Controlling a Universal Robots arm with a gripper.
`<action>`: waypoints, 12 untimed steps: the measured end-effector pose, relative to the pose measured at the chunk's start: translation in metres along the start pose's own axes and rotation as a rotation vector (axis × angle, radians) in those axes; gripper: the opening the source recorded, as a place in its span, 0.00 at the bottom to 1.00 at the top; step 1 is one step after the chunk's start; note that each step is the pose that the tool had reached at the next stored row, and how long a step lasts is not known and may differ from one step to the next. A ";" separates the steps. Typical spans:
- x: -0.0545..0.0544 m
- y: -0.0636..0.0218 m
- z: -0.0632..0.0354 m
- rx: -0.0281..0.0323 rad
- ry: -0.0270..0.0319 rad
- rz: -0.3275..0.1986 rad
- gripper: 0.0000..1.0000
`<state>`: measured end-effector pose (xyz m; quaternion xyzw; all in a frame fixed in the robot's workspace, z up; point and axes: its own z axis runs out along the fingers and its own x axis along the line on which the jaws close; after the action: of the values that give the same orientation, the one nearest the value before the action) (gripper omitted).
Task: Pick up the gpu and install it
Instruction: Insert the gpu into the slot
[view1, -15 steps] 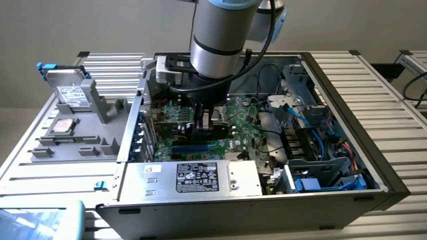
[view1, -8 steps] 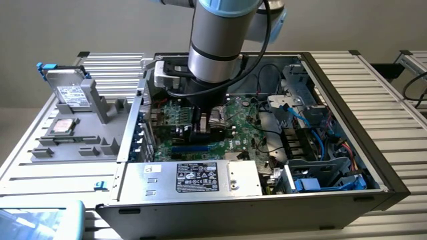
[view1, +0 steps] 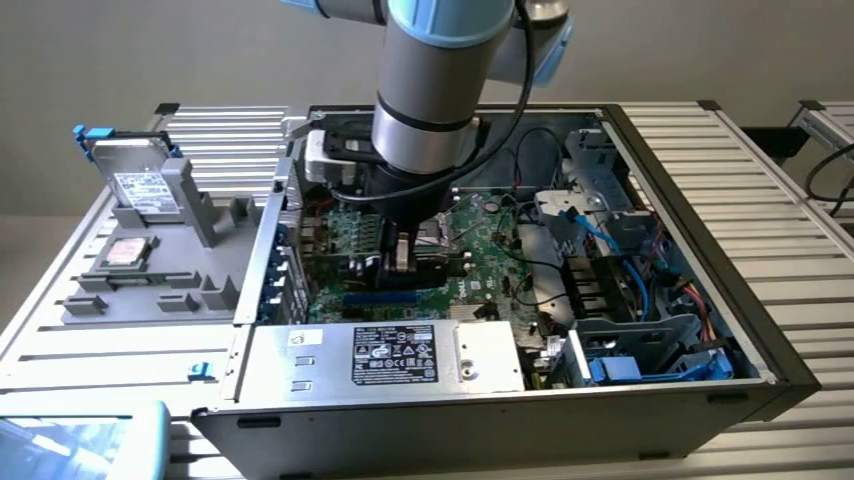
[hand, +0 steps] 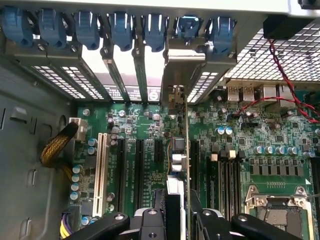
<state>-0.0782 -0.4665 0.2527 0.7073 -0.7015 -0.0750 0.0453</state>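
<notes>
The gpu (hand: 179, 150) appears edge-on in the wrist view, standing upright over the green motherboard (hand: 140, 117) among the black expansion slots. Its silver end bracket (hand: 181, 65) reaches the rear slot openings of the case. My gripper (hand: 176, 220) is shut on the card's top edge, with a black finger (hand: 152, 222) on either side. In the exterior view the gripper (view1: 400, 258) is low inside the open computer case (view1: 667, 150), with the card's dark body (view1: 371, 268) below it near the motherboard (view1: 487, 250). Whether the card is seated in its slot cannot be told.
Blue slot clips (hand: 120, 25) line the rear wall. A white slot (hand: 101, 170), a braided cable bundle (hand: 57, 145) and the CPU socket (hand: 280, 210) surround the card. The power supply (view1: 400, 355) sits at the front and blue cables (view1: 607, 230) on the exterior view's right. A hard drive (view1: 140, 190) stands in a grey fixture outside.
</notes>
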 end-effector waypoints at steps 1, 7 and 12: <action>0.000 0.0002 0.0006 0.0000 0.0001 0.000 0.29; -0.001 0.0011 0.0021 -0.0001 0.0005 0.000 0.29; -0.001 0.0027 0.0026 -0.0001 0.0008 0.000 0.29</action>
<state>-0.0813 -0.4653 0.2507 0.7073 -0.7015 -0.0747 0.0456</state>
